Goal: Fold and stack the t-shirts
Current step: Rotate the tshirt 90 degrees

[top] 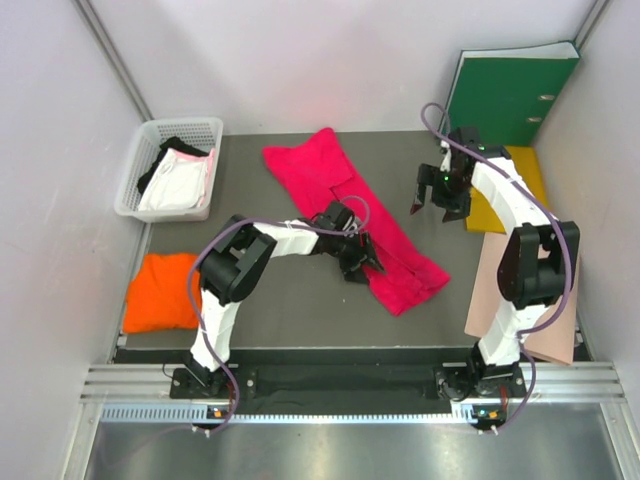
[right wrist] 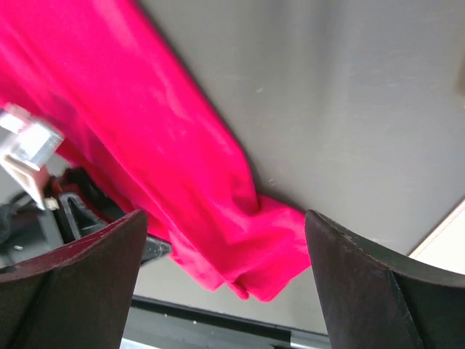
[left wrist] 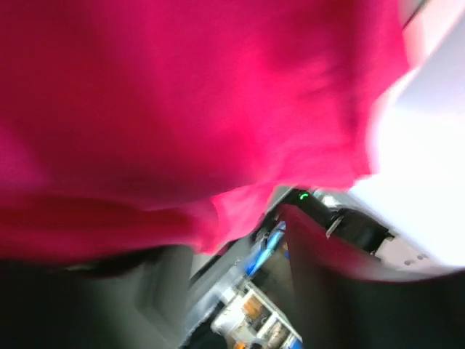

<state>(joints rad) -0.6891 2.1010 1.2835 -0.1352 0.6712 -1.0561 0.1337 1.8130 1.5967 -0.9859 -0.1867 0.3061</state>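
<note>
The large magenta t-shirt [top: 345, 205] lies in a long diagonal band across the dark mat. My left gripper [top: 358, 256] sits low at the band's near edge. In the blurred left wrist view the cloth [left wrist: 182, 94] fills the upper part and the jaws stand apart, one dark finger [left wrist: 327, 280] at the right, with nothing between them. My right gripper [top: 440, 197] hovers open above the mat to the right of the shirt. Its wide fingers [right wrist: 378, 291] frame the shirt's lower end [right wrist: 218, 218] far below. An orange t-shirt [top: 160, 290] lies folded at the near left.
A white basket [top: 135, 175] at the far left holds whitish-pink [top: 182, 183] and black garments. A green folder [top: 510, 85] leans on the back wall. A yellow folder [top: 495, 205] and a tan paper sheet [top: 500, 300] lie along the right side.
</note>
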